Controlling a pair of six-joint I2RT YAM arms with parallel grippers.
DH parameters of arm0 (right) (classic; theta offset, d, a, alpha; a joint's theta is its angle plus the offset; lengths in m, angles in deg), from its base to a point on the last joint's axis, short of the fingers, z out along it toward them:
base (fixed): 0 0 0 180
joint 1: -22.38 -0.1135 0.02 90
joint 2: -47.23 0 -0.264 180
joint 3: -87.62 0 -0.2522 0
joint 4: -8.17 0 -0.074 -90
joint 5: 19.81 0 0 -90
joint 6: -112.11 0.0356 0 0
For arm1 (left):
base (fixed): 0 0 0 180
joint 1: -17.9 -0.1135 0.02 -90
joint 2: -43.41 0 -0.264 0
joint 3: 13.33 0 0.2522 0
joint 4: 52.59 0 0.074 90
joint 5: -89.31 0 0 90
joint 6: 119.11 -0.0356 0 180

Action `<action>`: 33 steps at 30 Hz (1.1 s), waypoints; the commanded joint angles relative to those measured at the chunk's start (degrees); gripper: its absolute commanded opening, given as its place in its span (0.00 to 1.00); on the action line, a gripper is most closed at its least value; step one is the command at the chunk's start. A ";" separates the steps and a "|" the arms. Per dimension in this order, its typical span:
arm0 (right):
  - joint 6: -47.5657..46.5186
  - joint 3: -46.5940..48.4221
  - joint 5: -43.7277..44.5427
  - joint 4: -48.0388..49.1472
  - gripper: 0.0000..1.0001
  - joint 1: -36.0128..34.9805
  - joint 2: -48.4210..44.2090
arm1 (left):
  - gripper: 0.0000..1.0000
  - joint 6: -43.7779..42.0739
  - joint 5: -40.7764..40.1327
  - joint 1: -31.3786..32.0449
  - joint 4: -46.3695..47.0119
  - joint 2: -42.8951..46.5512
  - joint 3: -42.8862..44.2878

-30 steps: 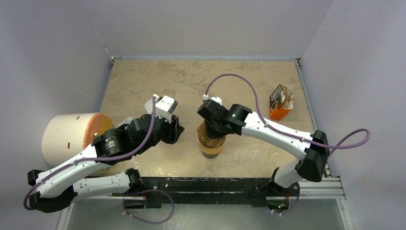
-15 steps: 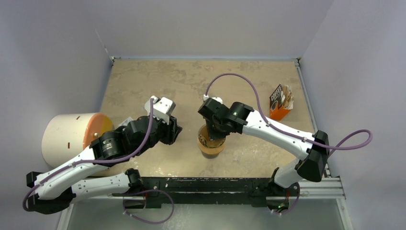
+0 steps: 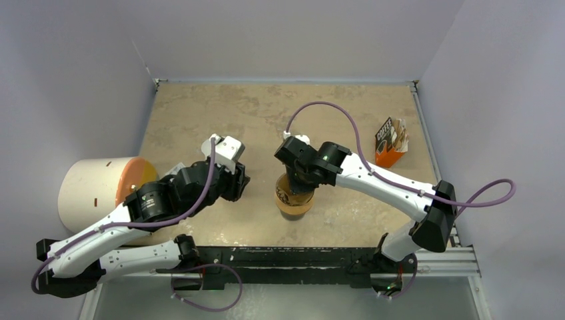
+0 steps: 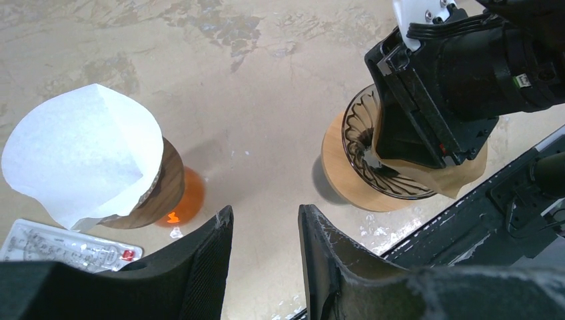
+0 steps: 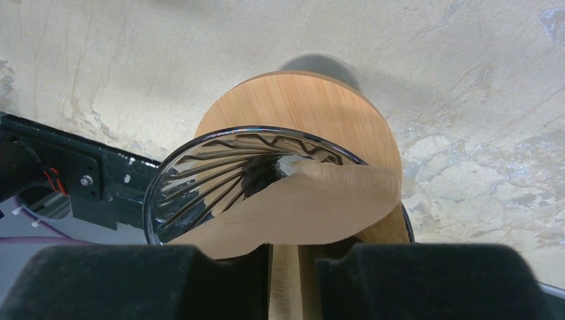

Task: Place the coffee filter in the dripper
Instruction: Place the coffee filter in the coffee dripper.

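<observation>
Against the left wall, lying on its side, a white cylinder (image 3: 90,190) with an orange end. Next along, drawn slightly leftward from a second ago, the left gripper (image 3: 238,183), fingers parted with nothing between them.

Caught best by the left wrist camera, partly hidden by that arm from above: a white paper filter (image 4: 76,153) seated in a wood-collared orange glass vessel (image 4: 183,197), with a clear plastic packet (image 4: 66,247) just beside it. Bare tabletop (image 4: 266,120) between that vessel and the dripper (image 4: 360,143).

At centre, near the black front rail (image 3: 286,257), hardly shifted, the right gripper (image 3: 301,181) directly over the dripper. From its own wrist camera, the coffee filter (image 5: 313,207) lying partly in the ribbed glass cone, folded rather than spread, one flap over the rim and one edge running up between the pads (image 5: 413,280). No longer pinched, being let go.

Open tabletop behind both arms. Far right, near the wall and well apart, a black-and-orange coffee packet (image 3: 390,143).
</observation>
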 commanded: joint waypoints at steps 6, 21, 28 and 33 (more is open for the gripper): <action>1.79 -0.49 2.97 0.24 0.36 -0.28 -0.01 | 0.40 -1.24 -1.65 0.26 0.24 0.91 1.32; -0.17 -1.29 1.96 1.74 0.54 -0.28 -1.10 | 0.40 -1.24 -1.43 0.26 0.93 0.37 0.70; -1.72 -0.66 1.26 2.13 0.58 -0.26 -1.20 | 0.40 -1.32 -1.43 0.26 1.08 0.16 0.20; -4.17 0.16 0.96 2.00 0.58 -0.28 -1.13 | 0.40 -1.41 -1.69 0.19 1.13 0.49 -0.15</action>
